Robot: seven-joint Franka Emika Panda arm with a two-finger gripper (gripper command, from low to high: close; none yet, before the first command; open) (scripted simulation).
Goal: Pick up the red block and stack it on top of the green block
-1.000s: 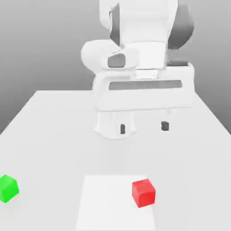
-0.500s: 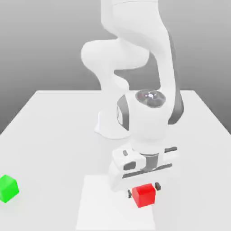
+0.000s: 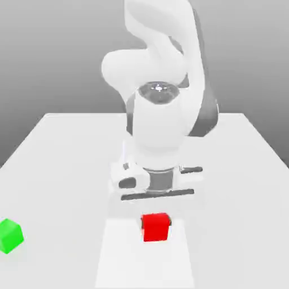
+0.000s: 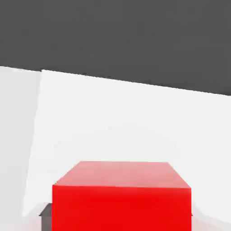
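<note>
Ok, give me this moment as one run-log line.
phase: carry | claw: shut on red block | red block: lifted | green block: on table, exterior view's left, nothing stacked on it

White tabletop (image 3: 62, 152) with a paler square patch (image 3: 121, 254), plain grey backdrop (image 3: 51, 51).

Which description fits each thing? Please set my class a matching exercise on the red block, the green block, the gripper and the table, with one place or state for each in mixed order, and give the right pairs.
Column one:
1. red block
2. green block
3. gripper
4. table

Column two:
A. white surface bearing the pale square
B. shut on a cube
C. alone at the exterior view's left edge
D. held under the arm, over the pale square

Pairs: 1-D, 2-C, 3-B, 4-A
</note>
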